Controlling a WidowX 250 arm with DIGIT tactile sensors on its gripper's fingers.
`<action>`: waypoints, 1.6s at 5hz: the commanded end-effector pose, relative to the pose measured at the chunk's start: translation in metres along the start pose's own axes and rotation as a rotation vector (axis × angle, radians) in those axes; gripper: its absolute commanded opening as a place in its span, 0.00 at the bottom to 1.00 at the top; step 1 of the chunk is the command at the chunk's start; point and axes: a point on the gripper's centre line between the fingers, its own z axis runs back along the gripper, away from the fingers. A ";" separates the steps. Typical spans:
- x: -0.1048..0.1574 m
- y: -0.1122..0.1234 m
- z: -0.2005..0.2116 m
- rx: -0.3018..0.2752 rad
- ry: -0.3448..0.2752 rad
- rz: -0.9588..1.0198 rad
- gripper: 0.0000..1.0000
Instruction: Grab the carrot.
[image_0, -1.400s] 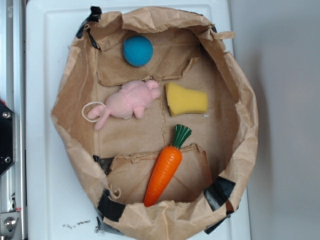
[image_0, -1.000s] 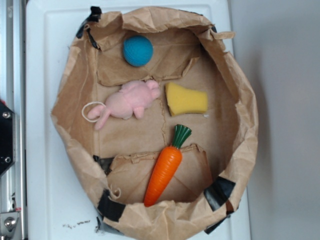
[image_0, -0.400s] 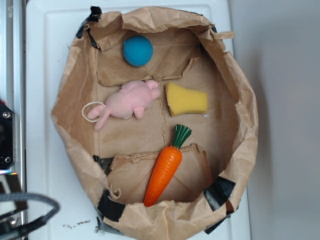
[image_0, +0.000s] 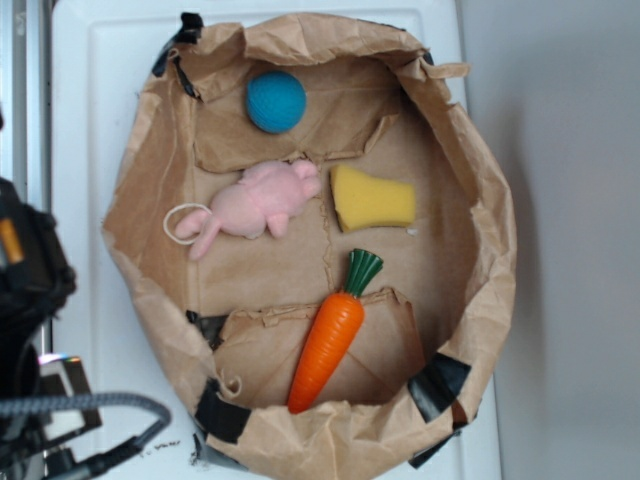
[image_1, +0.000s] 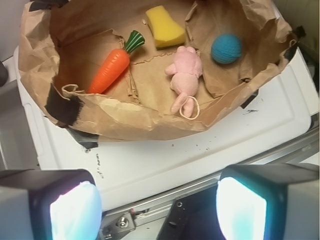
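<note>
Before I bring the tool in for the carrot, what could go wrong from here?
1. The tool sits outside the paper bag, so a low approach could catch the crumpled wall and drag the bag.
2. The carrot lies tip-down against the bag's near wall, partly on a torn flap, leaving little room for a finger at that end.
3. It looks glossy and tapered, so a grip near the tip may slip.

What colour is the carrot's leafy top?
Dark green, clearest in the exterior view: carrot.
</note>
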 end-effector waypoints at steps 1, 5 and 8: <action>0.018 -0.003 0.002 -0.039 0.042 0.049 1.00; 0.045 -0.028 -0.023 0.000 0.042 0.141 1.00; 0.130 -0.049 -0.103 -0.083 -0.133 0.348 1.00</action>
